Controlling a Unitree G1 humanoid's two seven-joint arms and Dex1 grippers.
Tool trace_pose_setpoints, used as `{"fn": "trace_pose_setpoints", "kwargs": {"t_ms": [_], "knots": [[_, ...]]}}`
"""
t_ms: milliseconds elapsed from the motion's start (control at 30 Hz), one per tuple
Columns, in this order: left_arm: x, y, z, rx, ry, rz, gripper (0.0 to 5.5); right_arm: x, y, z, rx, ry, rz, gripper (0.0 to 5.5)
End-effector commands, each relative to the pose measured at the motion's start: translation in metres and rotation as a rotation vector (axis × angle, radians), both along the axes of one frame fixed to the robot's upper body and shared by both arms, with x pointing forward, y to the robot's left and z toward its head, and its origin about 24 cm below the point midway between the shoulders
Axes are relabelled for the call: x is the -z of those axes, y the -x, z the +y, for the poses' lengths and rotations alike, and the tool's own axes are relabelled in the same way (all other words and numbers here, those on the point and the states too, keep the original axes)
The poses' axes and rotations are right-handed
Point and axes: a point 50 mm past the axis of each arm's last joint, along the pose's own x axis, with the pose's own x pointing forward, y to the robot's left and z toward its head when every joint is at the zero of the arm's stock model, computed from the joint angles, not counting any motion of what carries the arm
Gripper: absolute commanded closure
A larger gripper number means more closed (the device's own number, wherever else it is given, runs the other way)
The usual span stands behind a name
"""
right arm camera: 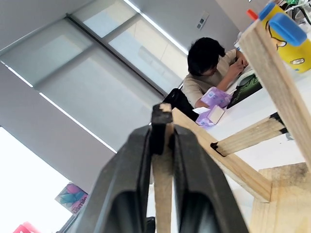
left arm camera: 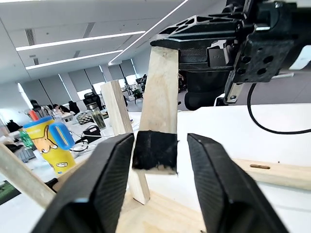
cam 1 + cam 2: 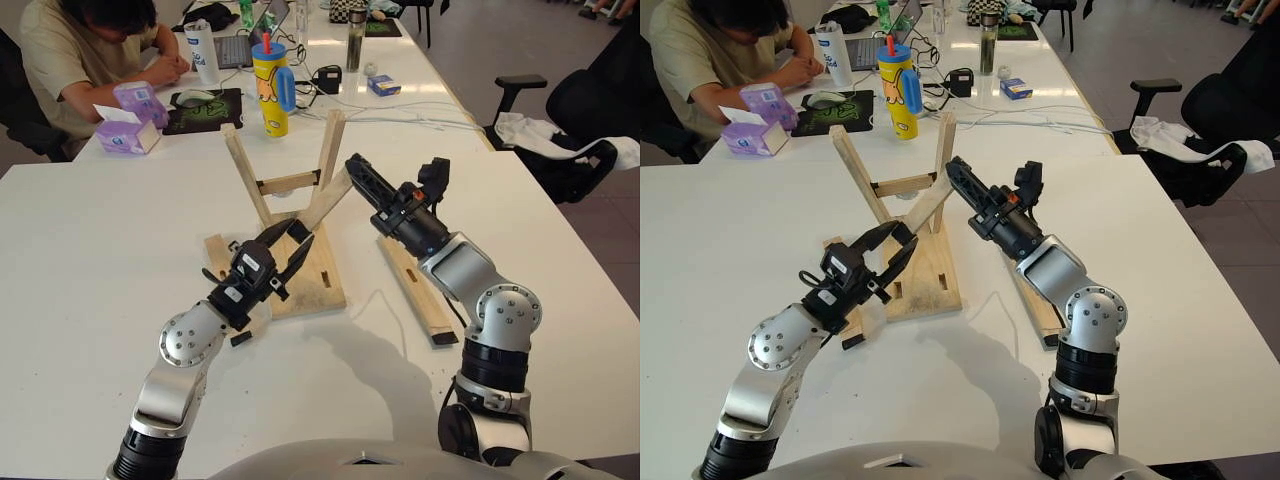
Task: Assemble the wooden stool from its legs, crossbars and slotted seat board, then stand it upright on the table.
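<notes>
Just above centre frame, our right pincer (image 3: 351, 168) clamps the upper end of the tilted leg (image 3: 326, 203). Its long axis slopes down-left to the slotted seat board (image 3: 322, 283) on the bench (image 3: 100, 250), where our partly open left pincer (image 3: 296, 236) straddles its foot.

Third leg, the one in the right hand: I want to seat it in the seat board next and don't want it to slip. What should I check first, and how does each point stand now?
1. Right hand shut on the third leg: ok.
2. Left hand open, one finger on each side of the leg's lower end: ok.
3. Leg's lower end sitting in a slot of the seat board: cannot tell.
4. Leg upright: not ok, it tilts.
5. Crossbar in place between the two standing legs: ok.
6. Spare wooden piece lying clear of the board: ok.
</notes>
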Motion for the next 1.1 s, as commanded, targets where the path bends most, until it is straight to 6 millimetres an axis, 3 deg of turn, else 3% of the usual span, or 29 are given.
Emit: {"fn": "trace_pose_setpoints", "kwargs": {"t_ms": [33, 100, 300, 600, 1100], "knots": [[-0.002, 0.003, 0.007, -0.028, 0.15, 0.08, 2.76, 0.027, 0.014, -0.051, 0.33, 0.234, 0.053, 5.06], [0.0, 0.005, 0.01, -0.06, 0.207, 0.117, 2.61, 0.033, 0.032, -0.073, 0.429, 0.375, 0.053, 5.06], [0.005, 0.007, 0.017, -0.186, 0.265, 0.147, 2.58, 0.037, 0.06, -0.087, 0.456, 0.612, 0.001, 5.06], [0.006, -0.001, 0.012, -0.172, 0.276, 0.163, 2.58, 0.053, 0.047, -0.088, 0.485, 0.632, -0.021, 5.06], [0.008, -0.008, 0.013, -0.153, 0.218, 0.165, 2.58, 0.074, 0.044, -0.09, 0.524, 0.683, -0.005, 5.06]]}}
